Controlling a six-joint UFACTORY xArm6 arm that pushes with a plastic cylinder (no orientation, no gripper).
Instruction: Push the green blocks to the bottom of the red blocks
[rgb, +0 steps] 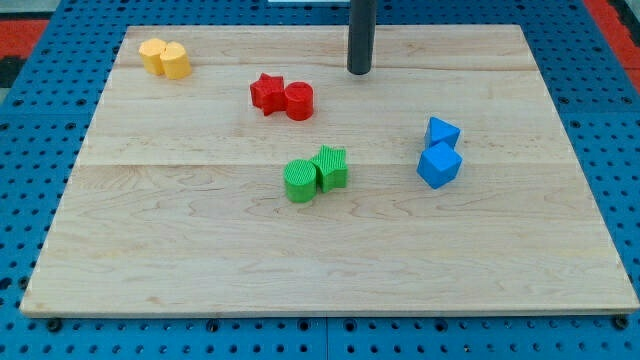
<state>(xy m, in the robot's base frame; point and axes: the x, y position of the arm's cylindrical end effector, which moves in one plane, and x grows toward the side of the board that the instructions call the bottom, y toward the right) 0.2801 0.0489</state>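
Note:
A red star block (266, 92) and a red cylinder (298, 101) touch each other left of the board's centre, toward the view's top. A green cylinder (299, 181) and a green star-like block (331, 167) touch each other below the red pair, slightly to the right. My tip (359, 71) is the lower end of a dark rod near the view's top. It stands to the upper right of the red cylinder, apart from it, and well above the green blocks.
Two yellow blocks (164, 58) sit together at the board's top left corner. Two blue blocks (439, 153) sit together at the right. The wooden board (320, 270) lies on a blue perforated surface.

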